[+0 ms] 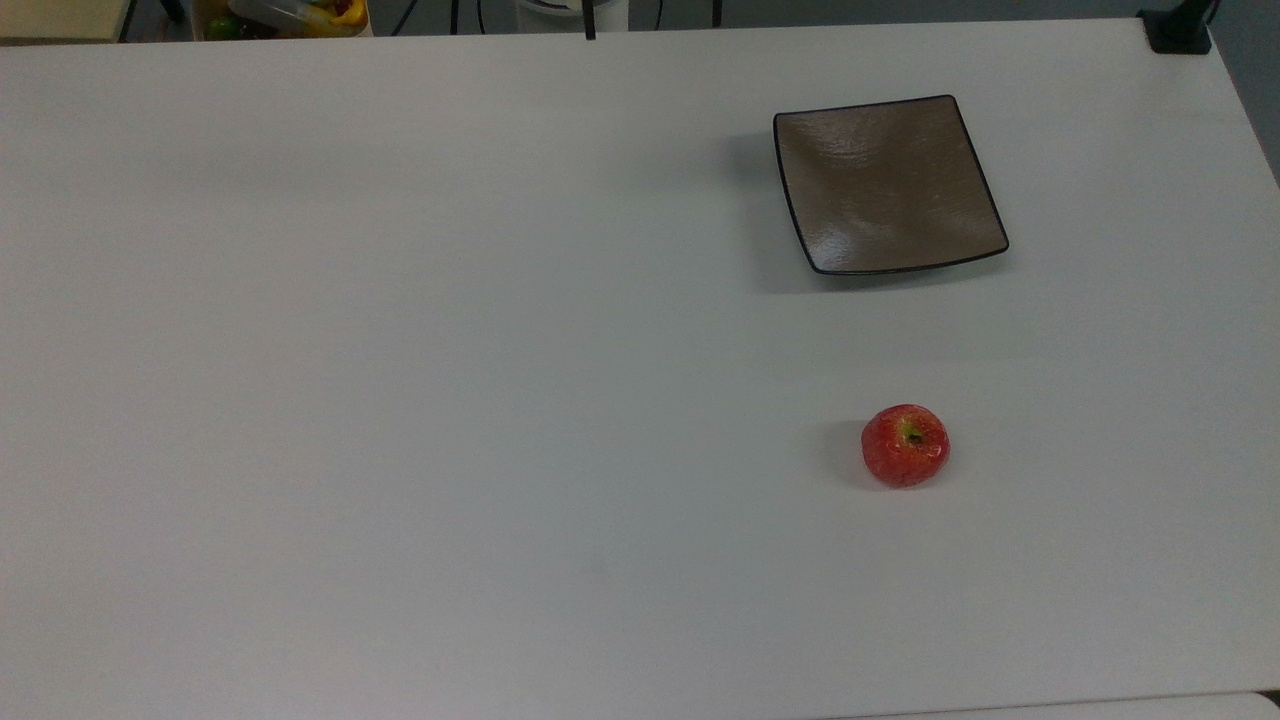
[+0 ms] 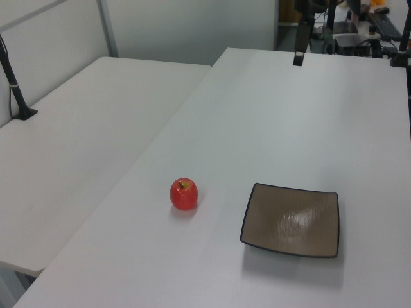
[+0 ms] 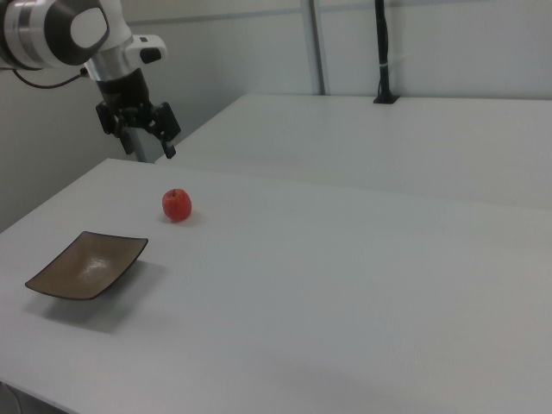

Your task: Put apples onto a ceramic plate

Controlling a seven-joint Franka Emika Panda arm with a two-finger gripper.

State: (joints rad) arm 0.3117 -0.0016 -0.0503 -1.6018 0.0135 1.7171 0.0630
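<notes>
Right view gives us the clearest look at the hand (image 3: 148, 144): it hangs in the air above the table (image 3: 345, 285), its two fingers spread apart with nothing between them. The apple (image 3: 177, 205) sits on the table below the hand and slightly toward the right view's right, well apart from the fingertips. The plate (image 3: 86, 265) lies bare on the table nearer the camera, toward the right view's lower left, apart from the apple.

From the top view, we see the apple (image 1: 905, 445) resting stem dimple up, directly below the plate (image 1: 888, 185) in the picture, with a stretch of bare table (image 1: 400, 400) between them. In the left view the apple (image 2: 183, 194) lies just to the left view's left of the plate (image 2: 290, 220), while the hand (image 2: 299, 50) hangs far off over the table's far end.

We judge the task barely started: the apple is not yet gripped. The coming move turns on bringing the hand down and across to the apple. Being round, it offers no long axis, so we expect any finger alignment to suit.
</notes>
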